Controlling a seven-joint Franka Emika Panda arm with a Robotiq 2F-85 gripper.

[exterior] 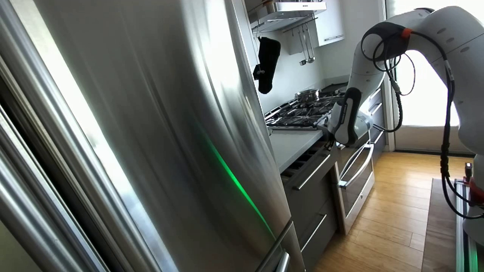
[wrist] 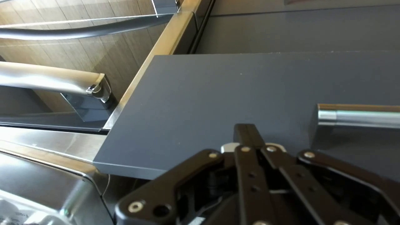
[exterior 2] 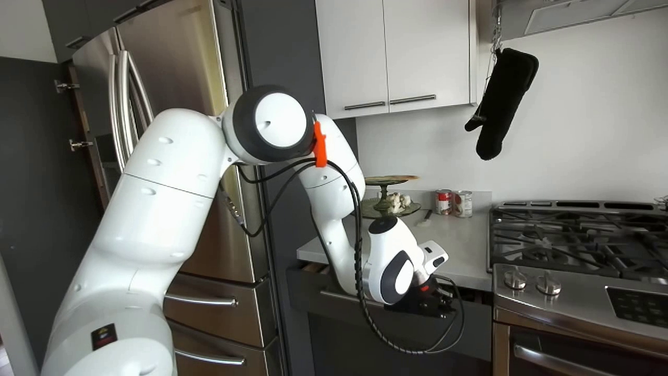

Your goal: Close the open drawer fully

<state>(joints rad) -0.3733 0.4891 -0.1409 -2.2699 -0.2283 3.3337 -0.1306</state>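
Note:
The drawer (exterior: pixel 317 178) stands partly open under the countertop in both exterior views (exterior 2: pixel 302 288). In an exterior view, dark divided compartments show behind its front. Its grey front (wrist: pixel 218 93) fills the middle of the wrist view, with the bar handle (wrist: pixel 362 115) at the right. My gripper (wrist: pixel 248 134) is shut and empty, its fingertips together. It points at the front panel, beside the handle's near end. I cannot tell whether the tips touch the panel. The gripper is small and dark in both exterior views (exterior: pixel 329 144) (exterior 2: pixel 442 308). Part of the drawer is hidden behind the arm.
The oven and its handle (exterior 2: pixel 553 360) stand beside the drawer, under the gas stove (exterior: pixel 302 113). The grey countertop (exterior: pixel 293 145) overhangs the drawer. A large steel fridge (exterior: pixel 170 132) stands on the drawer's other side. Another grey drawer with a bar handle (exterior: pixel 314 232) lies below.

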